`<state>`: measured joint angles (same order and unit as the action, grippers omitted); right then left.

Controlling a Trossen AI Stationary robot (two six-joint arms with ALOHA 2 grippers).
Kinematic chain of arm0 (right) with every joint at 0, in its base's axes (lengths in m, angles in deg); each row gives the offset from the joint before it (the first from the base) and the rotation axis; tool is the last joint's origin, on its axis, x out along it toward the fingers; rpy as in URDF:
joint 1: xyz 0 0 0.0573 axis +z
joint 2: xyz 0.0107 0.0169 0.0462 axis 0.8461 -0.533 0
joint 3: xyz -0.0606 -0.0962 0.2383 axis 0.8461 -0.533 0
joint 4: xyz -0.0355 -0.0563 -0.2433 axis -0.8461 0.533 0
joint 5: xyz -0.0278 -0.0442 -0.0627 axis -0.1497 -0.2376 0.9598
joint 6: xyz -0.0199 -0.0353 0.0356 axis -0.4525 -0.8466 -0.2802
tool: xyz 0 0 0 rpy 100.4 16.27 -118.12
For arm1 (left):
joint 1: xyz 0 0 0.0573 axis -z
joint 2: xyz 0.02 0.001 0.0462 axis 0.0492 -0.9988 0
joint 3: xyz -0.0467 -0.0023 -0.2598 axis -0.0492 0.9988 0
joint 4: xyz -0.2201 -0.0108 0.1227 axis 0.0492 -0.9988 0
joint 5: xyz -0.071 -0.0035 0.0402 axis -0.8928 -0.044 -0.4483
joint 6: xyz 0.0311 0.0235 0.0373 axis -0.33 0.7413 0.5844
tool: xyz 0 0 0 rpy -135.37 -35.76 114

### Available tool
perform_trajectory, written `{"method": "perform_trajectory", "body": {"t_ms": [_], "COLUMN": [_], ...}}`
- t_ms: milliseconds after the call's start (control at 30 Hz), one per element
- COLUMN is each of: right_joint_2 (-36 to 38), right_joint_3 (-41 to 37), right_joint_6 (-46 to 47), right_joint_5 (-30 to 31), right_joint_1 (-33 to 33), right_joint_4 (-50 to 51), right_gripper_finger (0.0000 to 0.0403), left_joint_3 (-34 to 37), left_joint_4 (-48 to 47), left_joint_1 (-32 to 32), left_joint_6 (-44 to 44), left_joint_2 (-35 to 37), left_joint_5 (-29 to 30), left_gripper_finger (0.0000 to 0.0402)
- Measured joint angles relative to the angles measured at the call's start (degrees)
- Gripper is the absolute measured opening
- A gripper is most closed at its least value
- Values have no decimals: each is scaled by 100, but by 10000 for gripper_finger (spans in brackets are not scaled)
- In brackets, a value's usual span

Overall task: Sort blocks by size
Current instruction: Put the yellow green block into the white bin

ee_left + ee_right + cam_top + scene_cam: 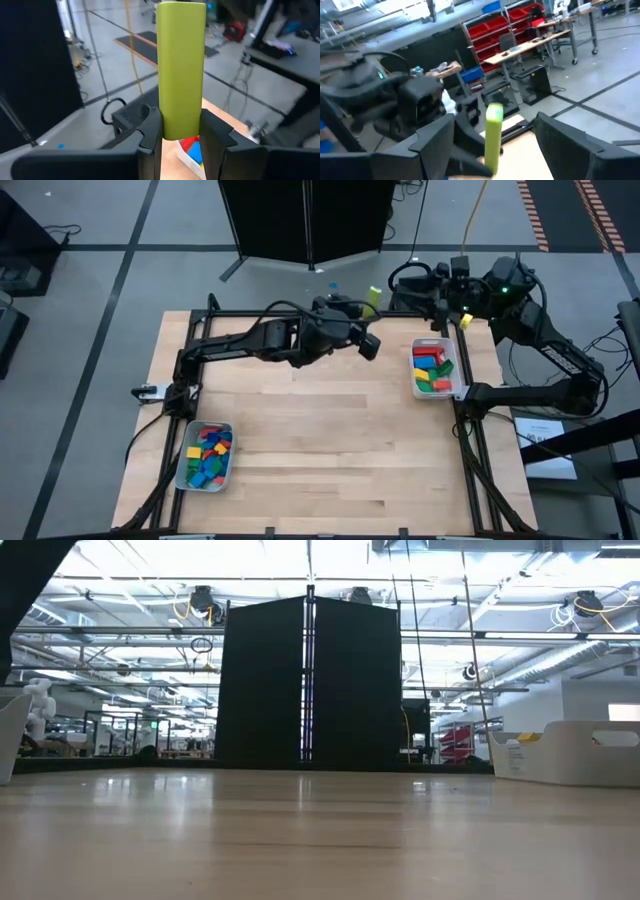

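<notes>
Blocks: one long yellow-green bar (181,70) stands upright, clamped between the fingers of the left gripper (370,320), held in the air over the table's far edge, approx 12 o'clock. Remaining coloured blocks sit in two pale rectangular trays: one at 3 o'clock (418,376), other at 7 o'clock (187,472). Right gripper (495,155) w/ fingers spread wide, nothing between them, at approx 1–2 o'clock by the far-right corner.

nothing readable is showing up anywhere tbh, the only label-ish thing is sitting on the side of the pale tray (565,752) out at about 3 o'clock in the low view, and whatever's printed on it is coming through way too small to make out
</notes>
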<state>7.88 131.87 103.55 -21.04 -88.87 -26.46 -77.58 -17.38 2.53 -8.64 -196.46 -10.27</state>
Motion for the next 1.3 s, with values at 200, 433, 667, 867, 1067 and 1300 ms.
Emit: {"method": "perform_trajectory", "body": {"t_ms": [200, 433, 667, 867, 1067, 1300], "right_joint_2": [-312, -816, -1055, -1105, -1104, -1094], "right_joint_3": [0, -9, -9, -7, -7, -2], "right_joint_6": [-121, -116, -317, -564, -740, -892], "right_joint_5": [218, 211, 196, 222, 421, 708], "right_joint_1": [184, 316, 384, 381, 381, 366], "right_joint_4": [-13, -431, -958, -1072, -1065, -1042], "right_gripper_finger": [265, 265, 265, 243, 133, 39], "left_joint_3": [3, 9, 9, 9, 9, 11], "left_joint_4": [319, 453, 437, 438, 440, 443], "left_joint_1": [-184, -200, -197, -199, -197, -196], "left_joint_6": [187, 334, 344, 342, 344, 438], "left_joint_2": [13, 15, 15, 15, 15, 15], "left_joint_5": [126, 113, 88, -18, -119, -198], "left_gripper_finger": [81, 81, 81, 81, 81, 43]}}
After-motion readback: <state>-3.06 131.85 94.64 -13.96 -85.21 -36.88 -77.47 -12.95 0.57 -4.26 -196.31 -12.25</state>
